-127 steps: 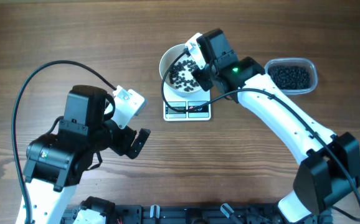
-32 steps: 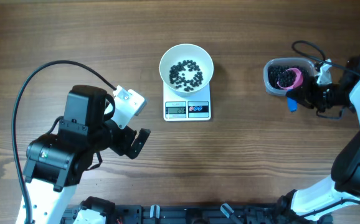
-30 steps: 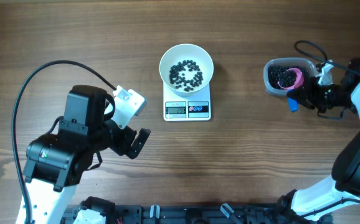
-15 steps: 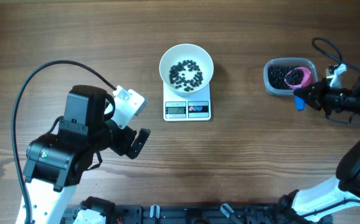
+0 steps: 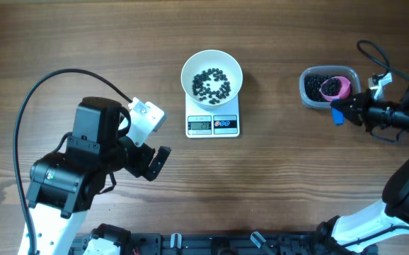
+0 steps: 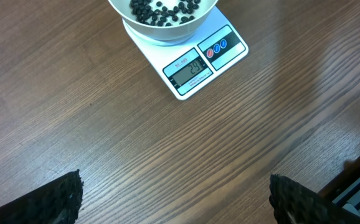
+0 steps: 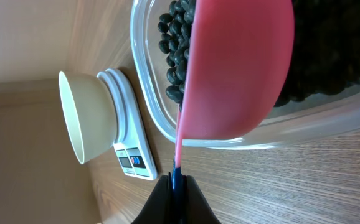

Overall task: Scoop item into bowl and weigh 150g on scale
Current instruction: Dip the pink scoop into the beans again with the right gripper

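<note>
At the frame's right edge the right pincer [image 5: 340,112] is clamped on a pink scoop [image 5: 335,87], its cup in the clear tub [image 5: 307,97] among the item [image 5: 313,85]. Well apart at upper centre, the bowl [image 5: 187,71] sits on the scale [image 5: 213,125]. At lower left, the left pincer [image 5: 156,161] gapes wide, empty.

Overhead: fixed high, straight down on table [image 5: 296,184]. Scale [image 5: 213,125] and bowl [image 5: 185,74] just toward 12 o'clock of centre; tub [image 5: 305,88] and scoop [image 5: 335,88] toward 2 o'clock.

Left wrist: well above table, tilted down-forward. Left fingertips [image 6: 49,202] in 7 and 5 o'clock corners; scale near 12 o'clock, bowl cropped.

Right wrist: very close, rolled sideways. Scoop and tub fill 12 to 3 o'clock; right fingers [image 7: 195,211] at 6 o'clock; bowl and scale small at 9 o'clock.

Shared: bowl, scale in all three; tub, scoop in overhead and right wrist.
</note>
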